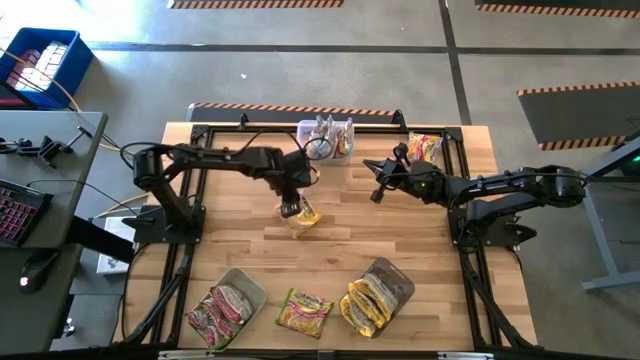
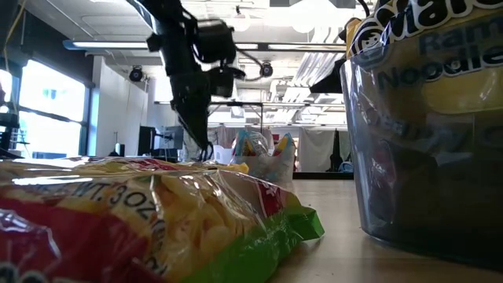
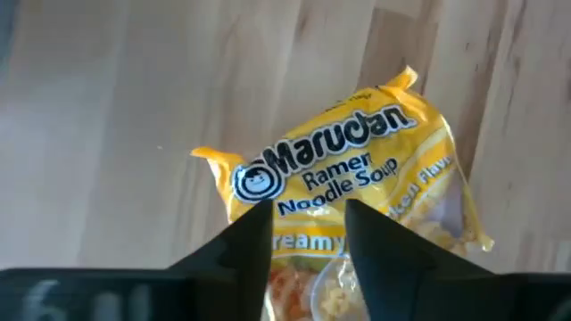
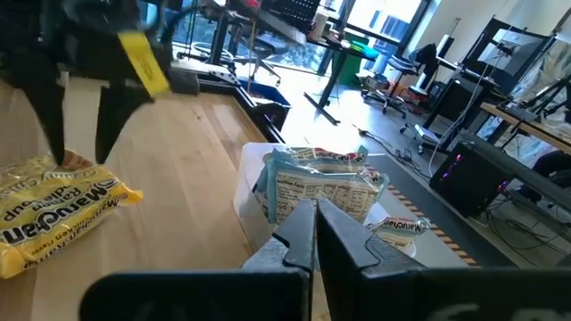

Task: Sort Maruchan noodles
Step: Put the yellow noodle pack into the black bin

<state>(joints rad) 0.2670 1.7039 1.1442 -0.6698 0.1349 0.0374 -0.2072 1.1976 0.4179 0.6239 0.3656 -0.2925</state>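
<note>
A yellow Maruchan noodles packet (image 3: 357,160) lies flat on the wooden table (image 1: 400,240) near its middle, print side up. My left gripper (image 3: 308,236) points down over it, open, a finger on either side of the packet's printed middle; in the right wrist view its fingertips (image 4: 58,156) end right at the packet (image 4: 53,214). My right gripper (image 1: 377,192) hangs shut and empty above the table right of centre, pointing toward the far tub. My left gripper stands open over the yellow packet, fingers pointing down from above. I cannot tell whether the fingertips (image 3: 254,241) still touch the wrapper (image 3: 308,192). The packet rests on the table.
A clear tub (image 1: 325,138) with greenish-silver packets stands at the far edge. Near the front edge are a tub of pink-red packets (image 1: 228,305) and a tub of yellow ones (image 1: 375,295), with a loose packet (image 1: 303,310) between them. Another packet (image 1: 424,147) lies far right.
</note>
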